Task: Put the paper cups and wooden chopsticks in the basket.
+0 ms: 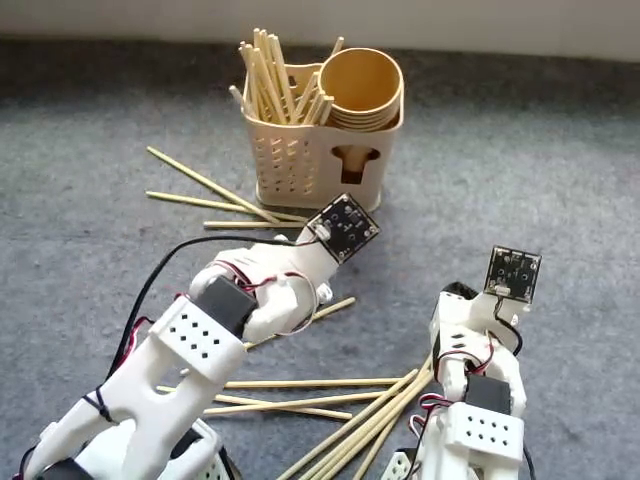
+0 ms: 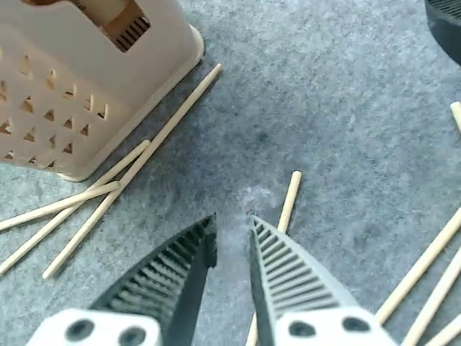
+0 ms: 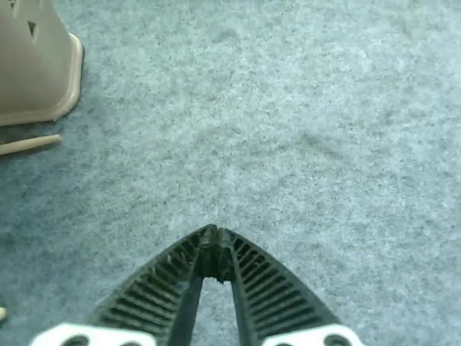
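Note:
A beige slotted basket [image 1: 318,160] stands at the back of the grey carpet. It holds stacked paper cups [image 1: 362,85] and a bunch of wooden chopsticks [image 1: 275,75]. Loose chopsticks [image 1: 210,187] lie to its left, and more [image 1: 320,383] lie between the arms. My left gripper [image 2: 232,229] hovers nearly shut just in front of the basket [image 2: 79,79], nothing between its fingers. One chopstick [image 2: 288,205] lies beside a fingertip, and three chopsticks [image 2: 130,180] rest against the basket's foot. My right gripper [image 3: 213,238] is shut and empty over bare carpet, off the basket's corner [image 3: 36,65].
A bundle of chopsticks [image 1: 370,425] fans out at the front between the two arm bases. Bare carpet stretches to the right of the basket and around the right arm [image 1: 480,360]. A pale wall edge runs along the back.

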Robot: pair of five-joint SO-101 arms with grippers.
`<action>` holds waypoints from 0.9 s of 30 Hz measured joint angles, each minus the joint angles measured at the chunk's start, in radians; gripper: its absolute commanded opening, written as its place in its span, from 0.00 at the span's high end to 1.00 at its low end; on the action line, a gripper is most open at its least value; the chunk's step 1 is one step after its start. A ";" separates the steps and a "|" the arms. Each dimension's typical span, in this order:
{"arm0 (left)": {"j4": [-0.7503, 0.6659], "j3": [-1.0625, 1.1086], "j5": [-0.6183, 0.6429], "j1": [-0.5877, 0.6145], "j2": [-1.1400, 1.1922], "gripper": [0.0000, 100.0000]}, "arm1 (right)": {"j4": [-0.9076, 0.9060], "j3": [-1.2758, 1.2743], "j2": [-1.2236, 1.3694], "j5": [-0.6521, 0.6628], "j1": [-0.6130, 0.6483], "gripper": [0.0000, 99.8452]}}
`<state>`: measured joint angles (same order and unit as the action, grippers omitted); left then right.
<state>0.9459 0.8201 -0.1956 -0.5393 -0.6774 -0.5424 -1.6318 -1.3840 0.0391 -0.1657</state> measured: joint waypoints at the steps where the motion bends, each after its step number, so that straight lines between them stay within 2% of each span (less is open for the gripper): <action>1: 0.000 0.000 0.000 -0.009 0.000 0.93 | 0.000 0.000 0.000 0.000 0.000 0.99; 8: 0.000 0.000 0.000 -0.011 0.028 0.93 | 0.000 0.000 0.000 0.000 0.000 0.99; 13: -0.006 -0.025 0.000 -0.035 0.180 0.92 | 0.000 0.000 0.000 0.000 0.000 0.99; 17: -0.006 -0.060 0.000 -0.044 0.290 0.86 | 0.000 0.000 0.000 0.000 0.000 0.99; 27: -0.011 -0.098 0.000 -0.046 0.443 0.86 | 0.000 0.000 0.000 0.000 0.000 0.99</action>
<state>0.9352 0.7219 -0.1956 -0.5854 -0.2340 -0.5424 -1.6318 -1.3840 0.0391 -0.1657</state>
